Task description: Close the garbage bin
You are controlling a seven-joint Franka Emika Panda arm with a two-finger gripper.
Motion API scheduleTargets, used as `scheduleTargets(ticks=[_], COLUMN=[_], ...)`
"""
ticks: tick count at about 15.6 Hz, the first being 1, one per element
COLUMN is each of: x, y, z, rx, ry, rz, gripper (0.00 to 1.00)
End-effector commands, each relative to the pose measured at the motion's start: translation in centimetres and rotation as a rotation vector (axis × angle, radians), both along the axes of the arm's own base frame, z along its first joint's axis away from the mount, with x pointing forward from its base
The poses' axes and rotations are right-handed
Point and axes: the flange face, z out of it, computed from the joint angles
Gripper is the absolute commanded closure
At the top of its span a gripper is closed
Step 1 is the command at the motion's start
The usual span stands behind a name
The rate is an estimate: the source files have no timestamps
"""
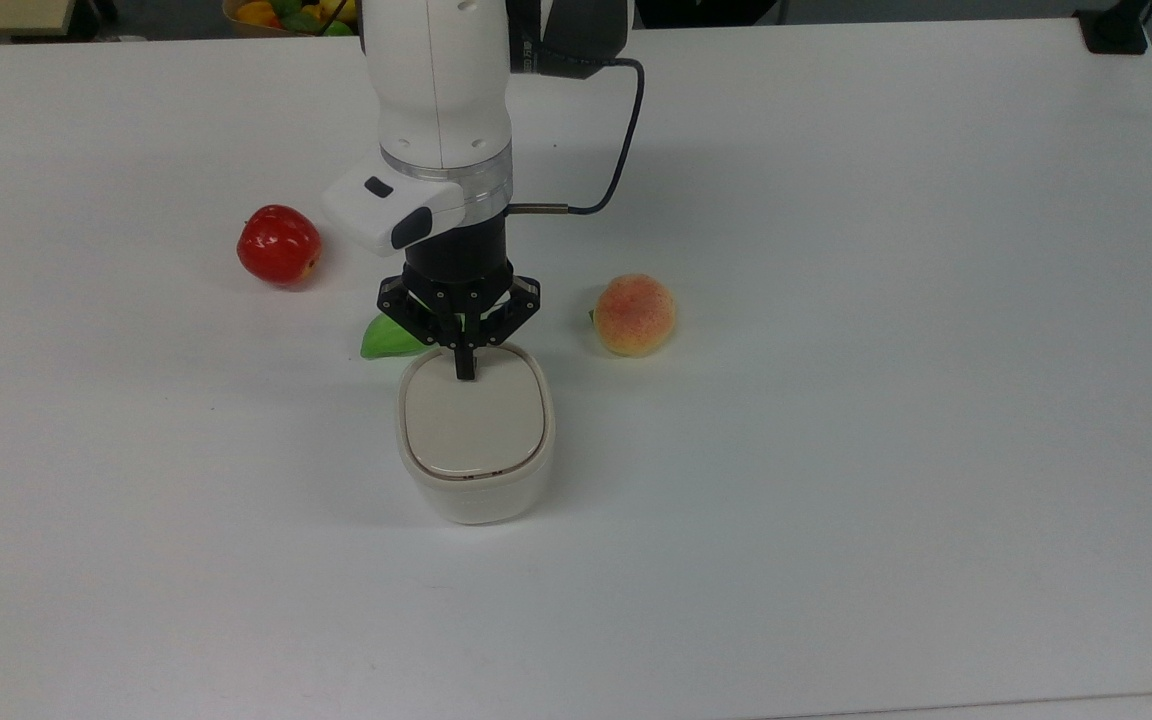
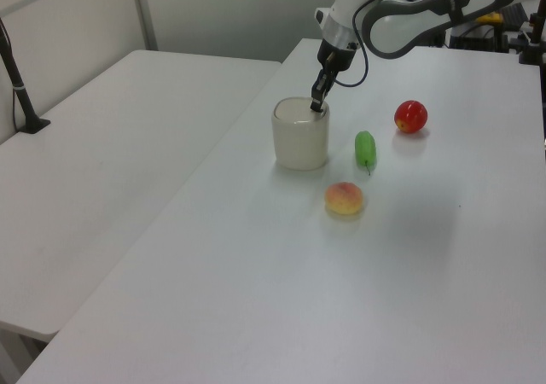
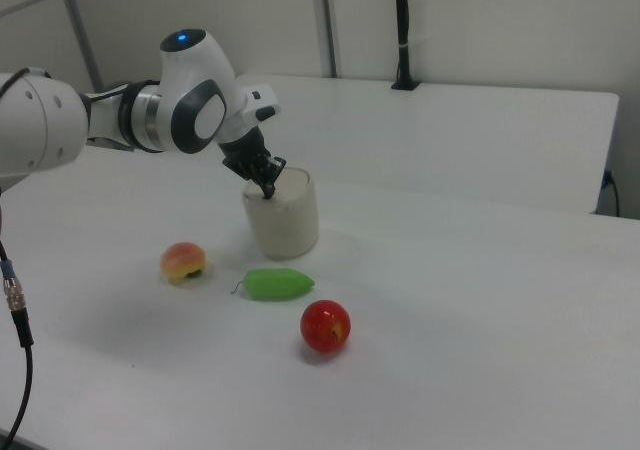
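- My pincer has its two fingers drawn together into one narrow tip, holding nothing, and that tip presses down on the far edge of the lid as the top view shows it.
- The garbage bin stands upright near the middle of the white surface; in the left view it sits just beside the green toy vegetable.
- The lid lies flat and level inside the bin's rim, with an even seam all round, so I judge the closing itself done.
- What is left, as I see it: lift my pincer straight up off the lid and check that it does not spring open; whether the latch has caught I cannot tell.
- With the lid down, whatever is inside the bin is hidden from me.
- Outside the bin, three toy fruits lie loose on the surface: a red apple towards the top view's left, a peach towards the top view's right, and the green one partly behind my pincer.
- In the right view my pincer meets the bin's top on the side facing my arm.
- At the far edge of the top view a basket holds more coloured fruit.
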Motion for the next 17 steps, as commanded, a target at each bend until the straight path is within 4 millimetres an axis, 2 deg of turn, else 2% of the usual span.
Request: scheduleTargets(ticks=[1,5,8,17], x=[-0.1,-0.7,-2.4,-10.4], y=[0.3,0.3,0.1,-1.5], z=[-1.1,2.3,5.0,13.2], rx=[-0.023,-0.018,-0.026,-0.116], ry=[0.033,0.001,0.061,0.308], rz=[0.016,0.008,0.003,-0.024], gripper=[1.00,1.00,1.00,1.00])
